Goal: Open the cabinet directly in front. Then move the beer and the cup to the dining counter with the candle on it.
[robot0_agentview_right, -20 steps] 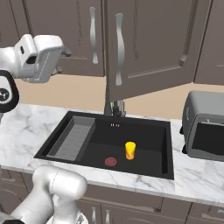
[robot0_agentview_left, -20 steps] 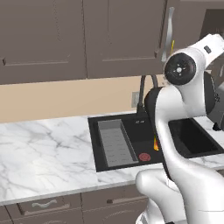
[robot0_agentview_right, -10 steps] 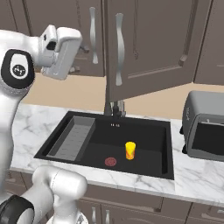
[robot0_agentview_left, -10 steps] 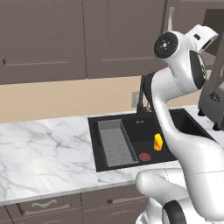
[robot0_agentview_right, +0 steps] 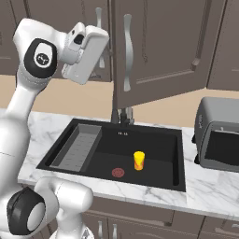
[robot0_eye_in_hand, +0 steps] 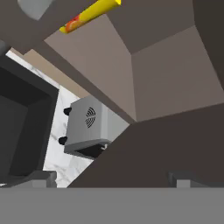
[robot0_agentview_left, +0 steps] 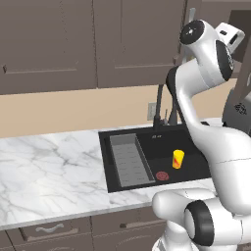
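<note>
The cabinet's right door [robot0_agentview_right: 163,46] stands swung open toward me, its curved silver handle [robot0_agentview_right: 127,51] at the near edge. My gripper [robot0_agentview_right: 100,44] hangs high, just left of that handle and in front of the left door's handle [robot0_agentview_right: 99,18]. In the hand view my gripper [robot0_eye_in_hand: 113,178] is open, fingertips [robot0_eye_in_hand: 39,178] far apart with nothing between them, looking into the cabinet's brown inside [robot0_eye_in_hand: 166,70]. The yellow cup [robot0_agentview_right: 138,160] with its orange-red base stands upright in the black sink [robot0_agentview_right: 84,154]; it is also in the left base view [robot0_agentview_left: 178,159]. The beer shows at the hand view's top; the candle and dining counter are out of view.
A grey toaster [robot0_agentview_right: 219,135] sits on the marble counter [robot0_agentview_left: 49,166] right of the sink. A black faucet [robot0_agentview_left: 159,115] rises behind the basin, and a red round drain [robot0_agentview_right: 118,172] lies beside the cup. A yellow and orange-red object [robot0_eye_in_hand: 89,15] shows at the hand view's top.
My arm has risen and the hand has swung right, closer to the cabinet handles. The door and the cup have not moved.
</note>
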Motion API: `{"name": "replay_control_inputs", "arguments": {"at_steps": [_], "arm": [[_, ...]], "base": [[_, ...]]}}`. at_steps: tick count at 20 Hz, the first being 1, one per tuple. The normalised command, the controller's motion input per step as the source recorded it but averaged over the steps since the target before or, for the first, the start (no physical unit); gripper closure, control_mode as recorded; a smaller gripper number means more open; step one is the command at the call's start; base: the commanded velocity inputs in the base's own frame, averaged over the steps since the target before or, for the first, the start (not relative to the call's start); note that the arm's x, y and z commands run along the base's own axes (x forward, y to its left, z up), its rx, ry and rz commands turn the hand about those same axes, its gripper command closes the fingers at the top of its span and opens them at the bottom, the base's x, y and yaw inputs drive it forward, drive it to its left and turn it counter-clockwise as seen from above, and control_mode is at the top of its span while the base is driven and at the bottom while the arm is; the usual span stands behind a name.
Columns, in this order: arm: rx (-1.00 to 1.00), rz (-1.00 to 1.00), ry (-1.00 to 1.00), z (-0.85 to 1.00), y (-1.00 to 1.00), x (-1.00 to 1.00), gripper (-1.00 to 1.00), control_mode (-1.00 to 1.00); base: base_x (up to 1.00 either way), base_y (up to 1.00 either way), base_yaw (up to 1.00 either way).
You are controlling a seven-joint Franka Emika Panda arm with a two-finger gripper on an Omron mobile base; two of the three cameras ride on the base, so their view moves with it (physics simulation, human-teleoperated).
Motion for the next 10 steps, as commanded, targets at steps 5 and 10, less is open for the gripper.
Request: {"name": "replay_control_inputs", "arguments": {"at_steps": [5,10], "arm": [[0.00,0.00,0.16,-0.18,-0.53,-0.04,-1.00,-1.00],[0.01,-0.02,0.10,-0.19,-0.60,-0.31,-1.00,-1.00]], "base": [[0.00,0.00,0.00],[0.00,0.00,0.00]]}}
